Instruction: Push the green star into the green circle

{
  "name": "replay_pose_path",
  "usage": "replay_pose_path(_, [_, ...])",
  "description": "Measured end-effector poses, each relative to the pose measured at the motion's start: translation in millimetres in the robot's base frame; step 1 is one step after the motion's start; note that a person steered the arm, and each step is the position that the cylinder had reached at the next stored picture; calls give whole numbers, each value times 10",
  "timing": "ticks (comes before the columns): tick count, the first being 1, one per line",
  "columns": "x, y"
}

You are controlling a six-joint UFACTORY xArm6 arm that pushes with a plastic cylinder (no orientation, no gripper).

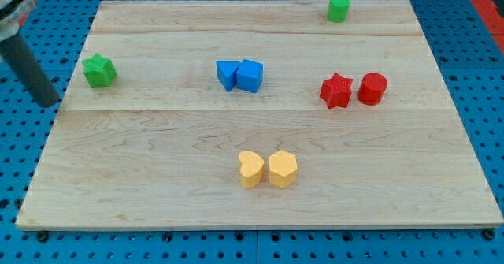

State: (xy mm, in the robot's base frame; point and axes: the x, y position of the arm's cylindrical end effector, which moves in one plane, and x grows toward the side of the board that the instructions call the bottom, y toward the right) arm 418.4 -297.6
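Note:
The green star (99,71) lies near the board's left edge, in the upper part. The green circle (338,8) stands at the view's top right, near the board's far edge. My dark rod comes down from the view's top left, and my tip (47,101) sits just off the board's left edge, left of and slightly below the green star, not touching it.
Two blue blocks (239,76) touch each other at the upper middle. A red star (336,91) and a red circle (372,88) sit side by side at the right. Two yellow blocks (267,169) sit just apart at the lower middle. The wooden board (157,185) lies on a blue pegboard.

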Motion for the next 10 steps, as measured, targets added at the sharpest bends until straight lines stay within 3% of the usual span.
replay_pose_path(2, [-614, 917])
replay_pose_path(3, [-979, 836])
replay_pose_path(4, [-1212, 1289])
replay_pose_path(6, [-1627, 3293])
replay_pose_path(7, [-1628, 3826])
replay_pose_path(9, [-1416, 4009])
replay_pose_path(10, [-1720, 4052])
